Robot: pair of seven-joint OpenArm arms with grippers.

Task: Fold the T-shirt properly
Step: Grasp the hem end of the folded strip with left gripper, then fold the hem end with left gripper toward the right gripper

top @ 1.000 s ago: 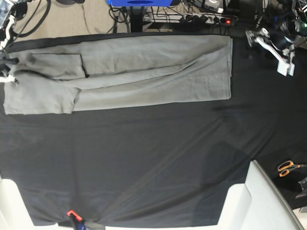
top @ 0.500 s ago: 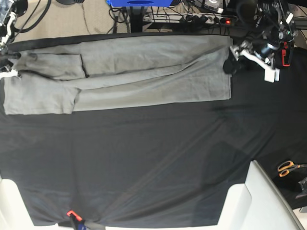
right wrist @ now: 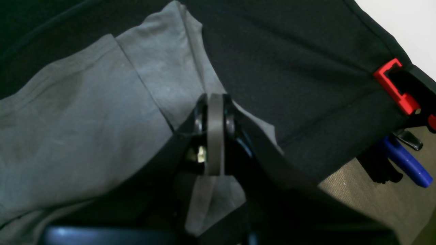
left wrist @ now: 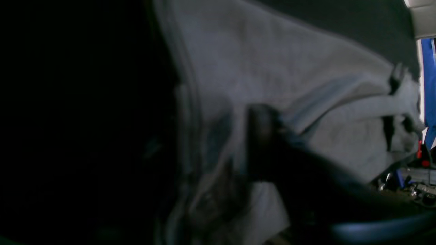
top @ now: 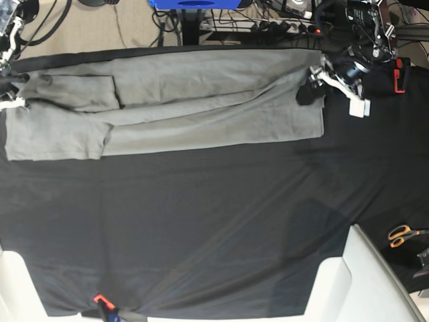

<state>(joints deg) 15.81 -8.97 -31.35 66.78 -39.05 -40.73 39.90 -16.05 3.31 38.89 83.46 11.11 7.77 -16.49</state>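
Note:
The grey T-shirt (top: 201,100) lies folded into a long strip across the far side of the table. My left gripper (top: 307,92) is down on its right end, near the hem. In the left wrist view the picture is blurred: one dark finger (left wrist: 262,143) presses into bunched T-shirt (left wrist: 289,68) fabric, and how the jaws stand does not show. My right gripper (top: 13,87) sits at the strip's left end. The right wrist view shows that right gripper (right wrist: 214,112) shut, with none of the T-shirt (right wrist: 85,119) pinched between its fingers.
A black cloth (top: 201,235) covers the table, held by a red clamp (top: 100,298) at the near edge and another red clamp (right wrist: 395,85) by the right gripper. Orange-handled scissors (top: 402,235) lie at the right. Cables and a power strip (top: 281,27) sit behind the table.
My left arm has swung in from the table's right side onto the T-shirt's right end, and its jaws have narrowed. The right gripper has stayed at the left end.

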